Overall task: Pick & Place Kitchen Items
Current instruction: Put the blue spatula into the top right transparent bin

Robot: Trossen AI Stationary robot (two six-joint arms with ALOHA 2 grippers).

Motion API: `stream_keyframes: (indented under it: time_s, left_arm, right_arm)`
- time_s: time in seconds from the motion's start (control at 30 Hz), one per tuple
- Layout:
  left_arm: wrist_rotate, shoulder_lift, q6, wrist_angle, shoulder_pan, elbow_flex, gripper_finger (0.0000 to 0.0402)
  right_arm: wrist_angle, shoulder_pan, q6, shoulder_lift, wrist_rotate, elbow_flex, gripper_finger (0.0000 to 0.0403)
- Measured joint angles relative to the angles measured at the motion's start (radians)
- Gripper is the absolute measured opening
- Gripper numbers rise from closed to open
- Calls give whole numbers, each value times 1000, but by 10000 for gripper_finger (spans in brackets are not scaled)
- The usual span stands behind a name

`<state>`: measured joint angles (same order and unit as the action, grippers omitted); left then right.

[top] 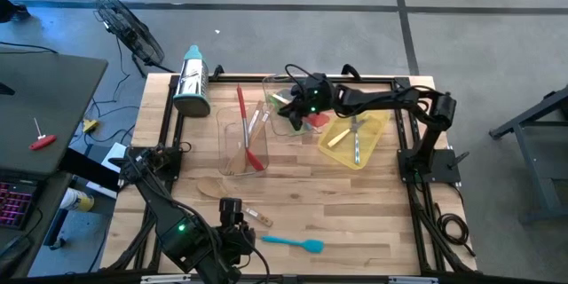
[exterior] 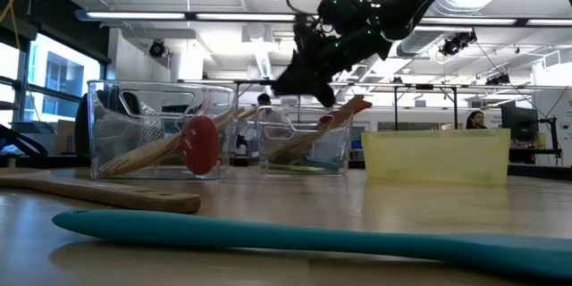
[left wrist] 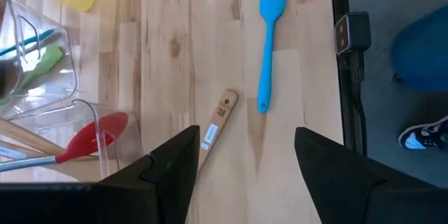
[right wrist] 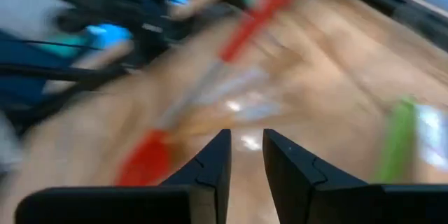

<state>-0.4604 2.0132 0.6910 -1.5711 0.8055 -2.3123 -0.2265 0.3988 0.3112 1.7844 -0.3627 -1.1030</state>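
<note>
Most slim utensils are already sorted into the clear plastic trays (top: 241,142) and the yellow tray (top: 377,138). Left on the wooden counter (top: 355,213) at 6 o'clock are a teal silicone spatula (top: 291,243) and a wooden spoon (top: 216,187). The right gripper (top: 297,106) hangs over the trays, jaws slightly parted, empty; the left gripper (top: 232,224) waits, jaws spread.

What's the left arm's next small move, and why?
Probably reach forward toward the blue spatula. The left pincer is open and empty near the table's front edge, and the spatula lies loose on the wood just ahead, outside the trays. The right pincer is over a clear tray.
</note>
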Motion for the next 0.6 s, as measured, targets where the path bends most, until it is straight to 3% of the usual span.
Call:
stream_keyframes:
  time_s: [0.07,0.2,0.3,0.47,0.6]
  left_arm:
    - [5,0,8,2,1,9,228]
    - [12,2,20,0,1,59,228]
    - [12,2,27,2,0,102,228]
    - [1,2,46,60,0,183,228]
    - [1,2,51,109,0,225,228]
  right_arm:
    - [-57,-3,-1,-12,-153,0,75]
    - [-152,-40,-23,-37,-602,0,75]
    - [-175,-100,4,-52,-837,0,75]
    - [-150,-228,63,-52,-1054,0,72]
    - [-62,-347,65,-52,-1077,4,68]
